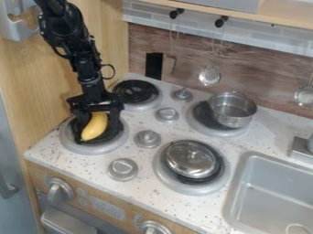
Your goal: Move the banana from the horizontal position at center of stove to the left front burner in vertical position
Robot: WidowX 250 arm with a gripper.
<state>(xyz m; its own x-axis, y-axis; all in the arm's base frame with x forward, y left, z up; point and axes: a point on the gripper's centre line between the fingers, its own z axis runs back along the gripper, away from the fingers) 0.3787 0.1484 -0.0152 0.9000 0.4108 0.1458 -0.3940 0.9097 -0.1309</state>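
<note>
Banana: the banana (94, 126) is at the near left burner (85, 148), within its ring; its length runs roughly near to far, with the far end leaning a little to the right.
Gripper: the gripper (96, 132) hangs down over that burner, fingers spread, one to the left of the banana and one to the right; whether either touches the fruit I cannot tell against the black burner.
Arm: the arm (89, 68) comes in from the upper left and slopes down to the gripper.
Stove centre: four knobs stand here, in a line from far to near, all to the right of the banana.
Other burners: a pot (232, 109) sits on the far right burner (207, 130), and a shiny round lid (191, 159) is at the near right burner (177, 185).
Done: the banana is at the burner the task names, and its lengthwise lie looks like the vertical position wanted, so the placing seems all but finished.
Left: probably only for the gripper to rise straight up and get clear, once the banana rests securely.
Risk: with the fingers so close on both sides, a sideways drift while lifting could roll or turn the banana.
</note>
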